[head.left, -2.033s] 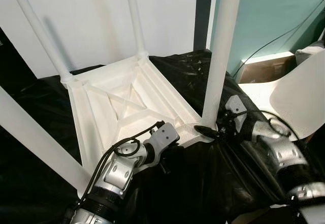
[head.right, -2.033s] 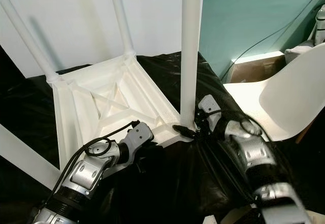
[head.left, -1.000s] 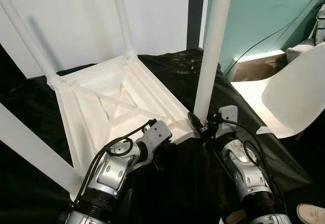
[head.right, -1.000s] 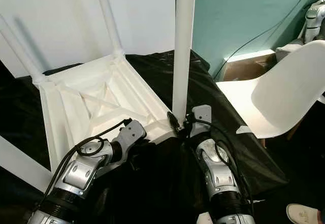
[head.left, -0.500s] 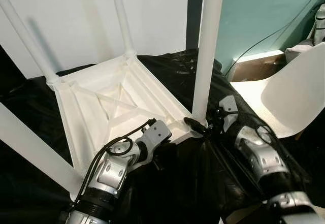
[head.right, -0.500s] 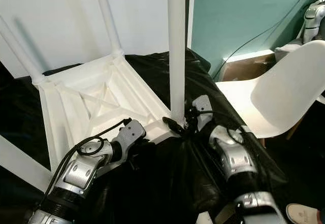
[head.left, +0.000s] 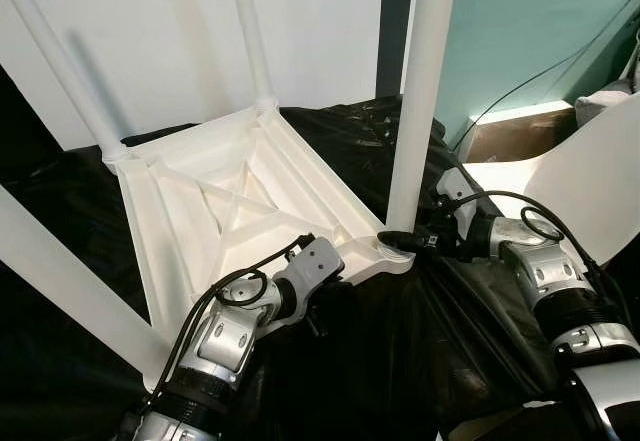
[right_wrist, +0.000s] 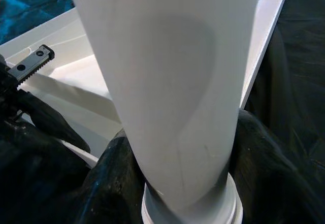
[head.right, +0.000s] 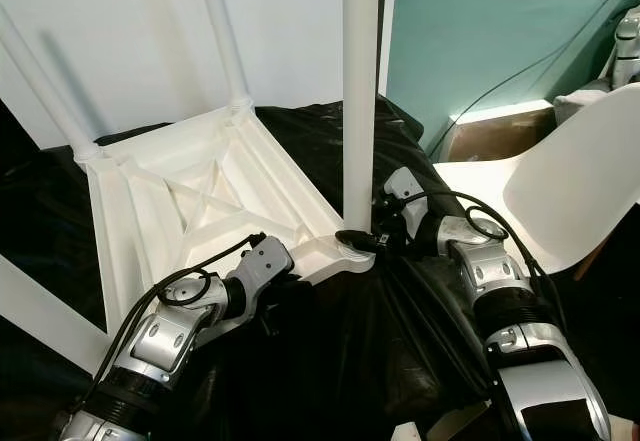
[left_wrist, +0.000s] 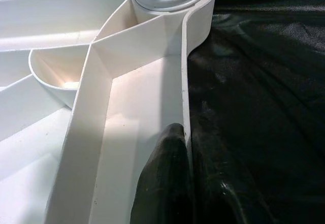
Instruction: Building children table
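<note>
On top of the black sheet (head.left: 440,361), the children's table (head.left: 215,211) lies upside down, ribbed underside up, four white legs standing from its corners. Landmark for all positions: the near-right leg (head.left: 420,81). Right pincer (head.left: 398,238) sits at the foot of this leg, against the collar where the leg meets the corner socket (head.left: 378,257); the right wrist view shows the leg close up with the dark fingers (right_wrist: 51,122) wrapped around its base, so I read the pincer as clenched on the leg. Left pincer (left_wrist: 175,183) is on the table's near edge, on the left side of the landmark leg; the left wrist view shows one black finger inside the rim and the rim wall between the fingers, so it is grasping the rim and bracing the frame. Change over the last two seconds: the right forearm (head.left: 540,271) has turned a little, to a slightly flatter approach from the lower right, while the fingertips stayed at the collar. Left arm unchanged. Judgement: this reads as a twist being worked into the leg, seating it in the socket. All four legs are up, so assembly looks nearly complete. A white chair (head.left: 590,181) stands well to the right of the leg.
</note>
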Robot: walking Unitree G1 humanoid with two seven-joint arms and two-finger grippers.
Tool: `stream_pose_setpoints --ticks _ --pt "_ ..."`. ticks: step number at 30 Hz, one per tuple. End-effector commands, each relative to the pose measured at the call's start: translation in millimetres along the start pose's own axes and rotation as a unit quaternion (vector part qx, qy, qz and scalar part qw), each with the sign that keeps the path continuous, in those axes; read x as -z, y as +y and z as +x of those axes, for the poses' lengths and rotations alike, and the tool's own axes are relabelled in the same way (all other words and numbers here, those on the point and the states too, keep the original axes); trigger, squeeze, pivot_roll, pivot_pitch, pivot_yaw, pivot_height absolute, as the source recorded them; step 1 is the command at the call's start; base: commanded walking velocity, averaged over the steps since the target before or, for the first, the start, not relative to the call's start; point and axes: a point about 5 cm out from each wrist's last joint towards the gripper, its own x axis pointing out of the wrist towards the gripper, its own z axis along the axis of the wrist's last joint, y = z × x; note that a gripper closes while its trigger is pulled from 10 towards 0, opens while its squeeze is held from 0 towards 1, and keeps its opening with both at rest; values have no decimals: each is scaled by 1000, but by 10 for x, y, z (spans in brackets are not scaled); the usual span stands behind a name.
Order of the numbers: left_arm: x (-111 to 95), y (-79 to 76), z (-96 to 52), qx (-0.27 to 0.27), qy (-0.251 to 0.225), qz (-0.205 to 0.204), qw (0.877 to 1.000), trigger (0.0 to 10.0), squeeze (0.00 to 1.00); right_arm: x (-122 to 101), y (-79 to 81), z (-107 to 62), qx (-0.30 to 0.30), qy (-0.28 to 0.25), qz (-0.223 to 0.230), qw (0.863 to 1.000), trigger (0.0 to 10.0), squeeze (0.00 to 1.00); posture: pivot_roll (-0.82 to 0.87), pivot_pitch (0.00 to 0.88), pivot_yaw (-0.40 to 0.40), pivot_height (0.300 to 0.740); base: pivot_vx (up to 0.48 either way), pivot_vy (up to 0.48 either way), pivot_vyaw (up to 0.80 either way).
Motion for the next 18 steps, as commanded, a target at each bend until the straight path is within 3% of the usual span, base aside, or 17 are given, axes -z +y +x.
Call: stream_pose_setpoints --ticks 1,2,4,5,6,8,13,14,15,16,17,18 --pt "494 -131 64 -35 83 -75 993 10000 0 18 250 223 -64 -22 20 997 0 0 152 0 -19 740 0 0 0" --pt "494 -131 64 -35 83 -75 993 10000 0 18 250 223 -64 -22 20 997 0 0 152 0 -19 740 0 0 0" --pt "497 -132 63 -36 83 -76 993 10000 0 9 318 328 79 -81 52 992 0 0 148 0 -21 740 0 0 0" --pt "497 -132 63 -36 83 -76 993 10000 0 9 318 328 79 -81 52 992 0 0 148 0 -21 740 0 0 0" --pt "496 -131 65 -36 82 -77 993 10000 0 9 359 345 159 -109 68 979 0 0 145 0 -17 740 0 0 0" --pt "490 -130 69 -35 82 -76 993 10000 0 19 429 340 248 -137 91 955 0 0 138 0 -12 740 0 0 0" --pt "458 -117 89 -28 81 -69 994 10000 0 61 464 364 311 -143 117 932 0 0 131 0 -5 740 0 0 0" --pt "448 -112 93 -25 80 -67 994 10000 0 69 458 387 306 -140 122 934 3451 0 124 0 1 740 0 0 0" --pt "448 -112 93 -25 80 -67 994 10000 0 69 458 387 306 -140 122 934 3451 0 124 0 1 740 0 0 0" --pt "436 -113 95 -21 77 -69 994 10000 0 65 470 413 293 -134 123 939 9137 0 124 0 1 740 0 0 0" --pt "436 -113 95 -21 77 -69 994 10000 0 65 470 413 293 -134 123 939 9137 0 124 0 1 740 0 0 0" --pt "417 -112 93 -18 69 -72 995 10000 176 61 489 436 279 -128 121 944 10000 0 124 0 1 740 0 0 0"
